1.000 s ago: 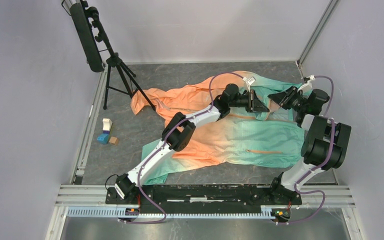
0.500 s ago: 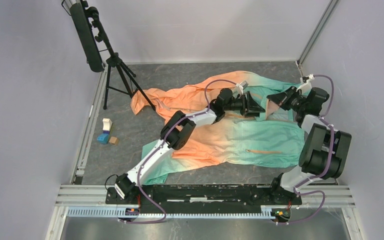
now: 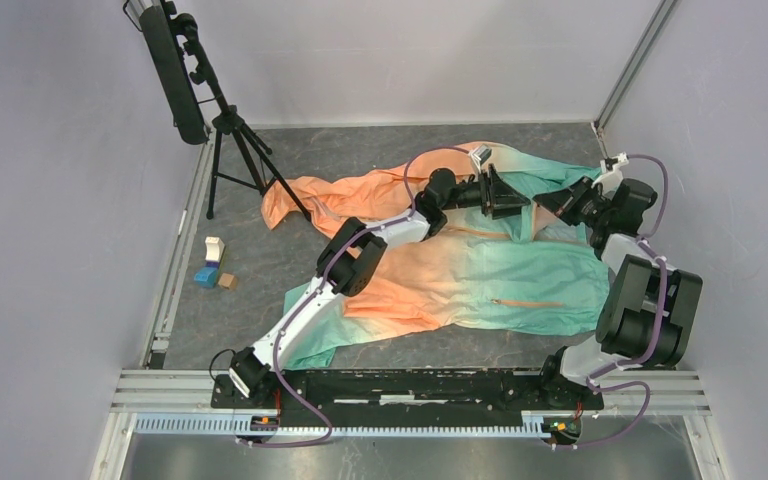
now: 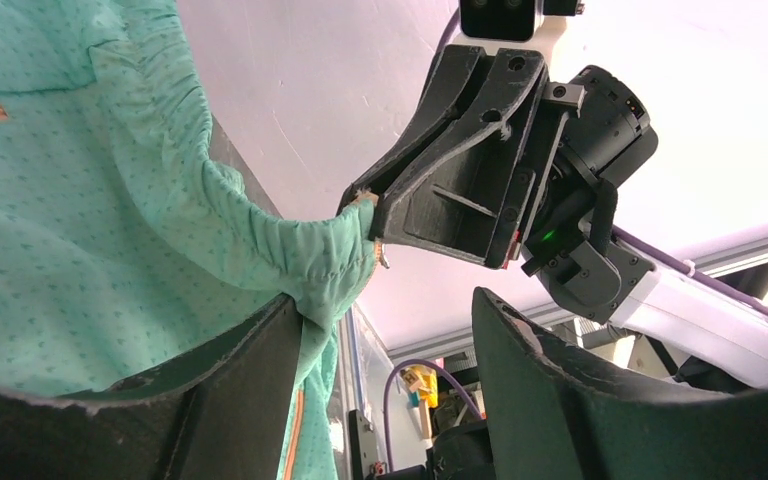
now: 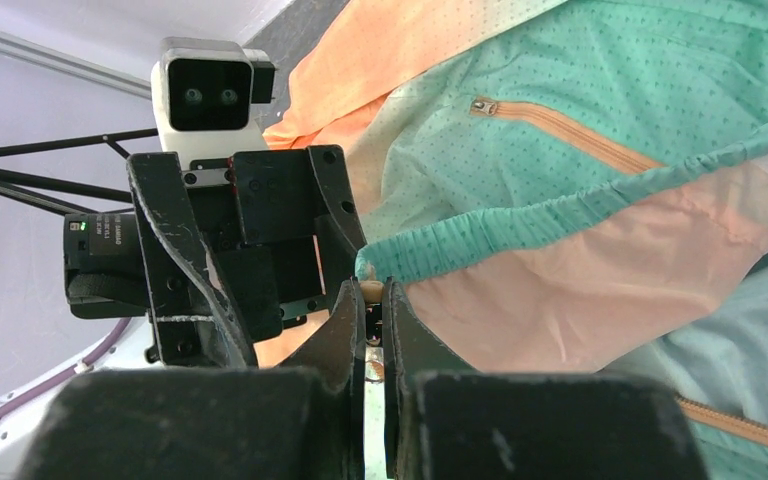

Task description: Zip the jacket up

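The jacket lies spread on the table, orange on the left fading to mint green on the right, with an orange pocket zip. My right gripper is shut on the corner of the gathered green hem, which it holds lifted off the table. In the right wrist view the right gripper's tips pinch that corner. My left gripper faces it, open. In the left wrist view the left gripper is spread wide, and the hem sags against one finger without being clamped.
A black panel on a tripod stands at the back left. Small blocks lie by the left wall. Walls close in the table on the left, back and right. The arms' base rail runs along the near edge.
The left gripper has opened, let go of the hem and drawn back a little to the left. The right gripper has shut on the hem corner.
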You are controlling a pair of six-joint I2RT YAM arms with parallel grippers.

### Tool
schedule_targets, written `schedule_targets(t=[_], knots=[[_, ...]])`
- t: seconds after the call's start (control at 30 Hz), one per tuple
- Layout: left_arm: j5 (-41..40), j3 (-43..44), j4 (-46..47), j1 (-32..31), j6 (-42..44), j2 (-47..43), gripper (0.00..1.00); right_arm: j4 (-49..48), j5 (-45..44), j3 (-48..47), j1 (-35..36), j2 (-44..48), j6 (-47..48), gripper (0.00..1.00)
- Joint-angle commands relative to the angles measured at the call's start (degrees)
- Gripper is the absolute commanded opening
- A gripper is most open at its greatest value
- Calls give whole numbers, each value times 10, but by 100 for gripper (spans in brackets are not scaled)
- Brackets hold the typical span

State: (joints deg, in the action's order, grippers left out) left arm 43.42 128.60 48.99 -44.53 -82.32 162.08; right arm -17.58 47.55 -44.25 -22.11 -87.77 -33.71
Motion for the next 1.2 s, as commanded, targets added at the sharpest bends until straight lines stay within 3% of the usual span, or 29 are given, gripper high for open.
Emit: schedule_targets(t=[0.0,0.3,0.5,0.67,0.8,0.87,1.0,1.17], knots=[[-4,24,22,-6,-22,-23,70,-40,0,7,2,17,-21,0],[-7,51,-27,-10,1,-12,46,-47,-8,9,3,30,-34,0],[-11,66,-32,-11,-3,-4,42,-52,-11,13,4,35,-41,0],[-16,66,-26,-13,-5,-4,27,-50,-9,10,5,36,-43,0],[-13,60,-27,-13,-7,0,7,-47,-4,9,6,37,-44,1],[-21,53,-31,-11,-17,0,2,-28,2,3,5,40,-26,13],[-21,41,-32,-6,-21,-2,2,55,-7,-14,1,50,42,39],[-29,49,-66,-6,-1,4,2,50,7,-3,0,49,41,45]])
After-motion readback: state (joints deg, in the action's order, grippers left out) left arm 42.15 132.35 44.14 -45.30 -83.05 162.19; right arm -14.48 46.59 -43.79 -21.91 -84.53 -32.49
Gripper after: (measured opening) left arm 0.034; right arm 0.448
